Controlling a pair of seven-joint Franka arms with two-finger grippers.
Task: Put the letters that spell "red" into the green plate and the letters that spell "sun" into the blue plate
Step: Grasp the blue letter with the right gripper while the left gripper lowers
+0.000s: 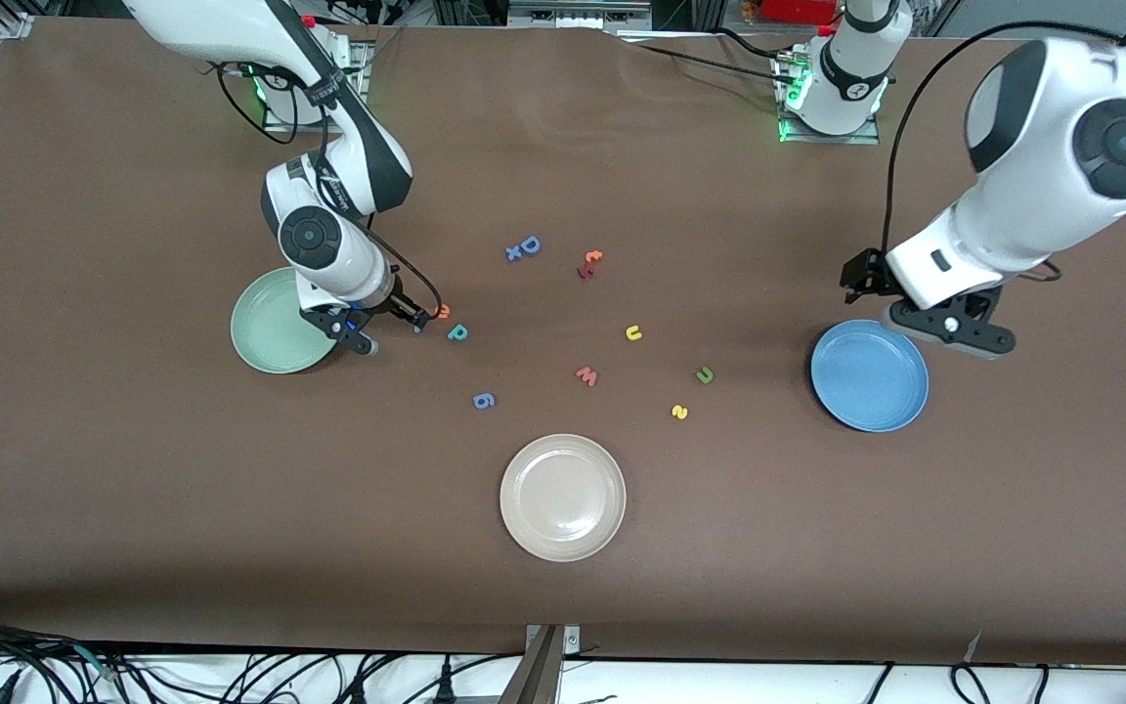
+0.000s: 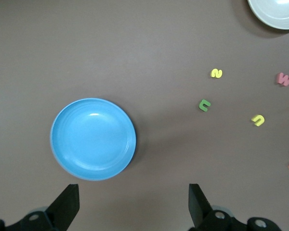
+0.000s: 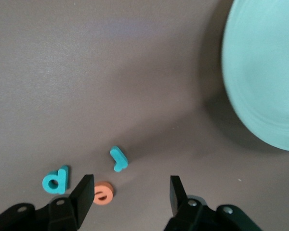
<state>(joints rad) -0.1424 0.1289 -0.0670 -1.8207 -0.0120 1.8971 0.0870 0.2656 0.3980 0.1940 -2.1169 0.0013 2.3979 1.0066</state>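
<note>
Brown table (image 1: 133, 469): teal "r" (image 3: 118, 159) flat, tilted.

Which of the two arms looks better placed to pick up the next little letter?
The right arm. Its pincer is low over the teal r, orange e and teal d, beside the green plate. The left pincer hangs open by the blue plate, apart from the letters.

Teal r (image 3: 119, 159), orange e (image 3: 103, 192), teal d (image 3: 56, 180) lie beside green plate (image 3: 260, 72).
</note>
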